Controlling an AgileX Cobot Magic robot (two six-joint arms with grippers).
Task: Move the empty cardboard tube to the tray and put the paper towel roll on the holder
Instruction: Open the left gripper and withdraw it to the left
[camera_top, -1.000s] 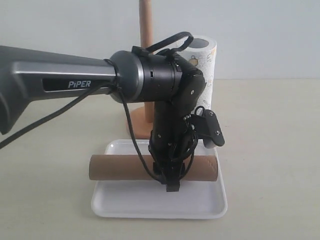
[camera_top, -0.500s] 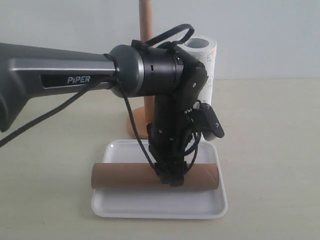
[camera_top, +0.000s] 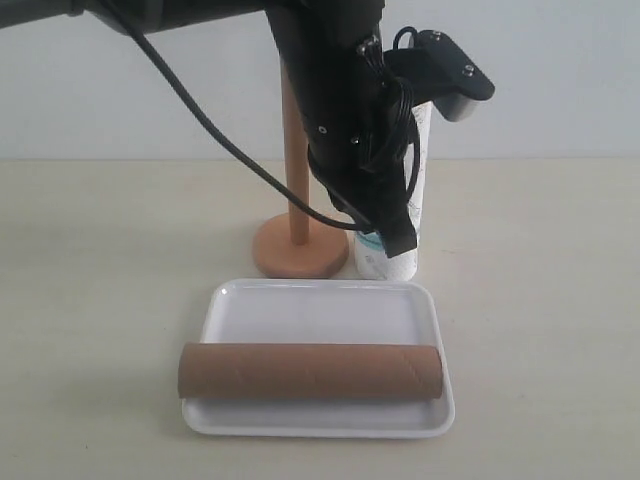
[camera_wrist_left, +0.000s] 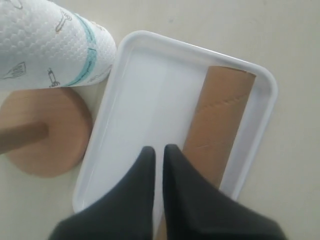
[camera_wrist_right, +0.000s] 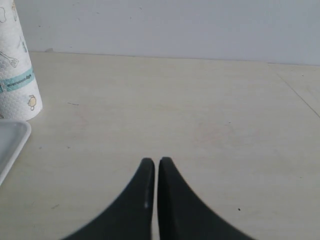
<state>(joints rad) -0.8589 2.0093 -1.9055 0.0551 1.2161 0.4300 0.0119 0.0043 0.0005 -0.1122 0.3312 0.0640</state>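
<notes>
**Operator:** Where is the empty cardboard tube located?

**Technician:** The empty cardboard tube (camera_top: 310, 371) is laid flat in the tray (camera_top: 320, 300), lengthwise across the near half.

**Operator:** What condition is recorded for the left gripper?

**Technician:** The left gripper (camera_wrist_left: 159, 150) is held above the tray. Its jaws are drawn nearly together, with only a thin slit between them, and nothing is gripped.

**Operator:** And the right gripper?

**Technician:** The right gripper (camera_wrist_right: 152, 162) is clenched over the table (camera_wrist_right: 200, 100), and nothing is held.

**Operator:** Where is the paper towel roll positioned?

**Technician:** The paper towel roll (camera_wrist_left: 45, 45) is stood upright on the table, just beside the disc base of the holder (camera_top: 292, 150) and near a far corner of the tray. It is not yet mounted on the rod.
</notes>
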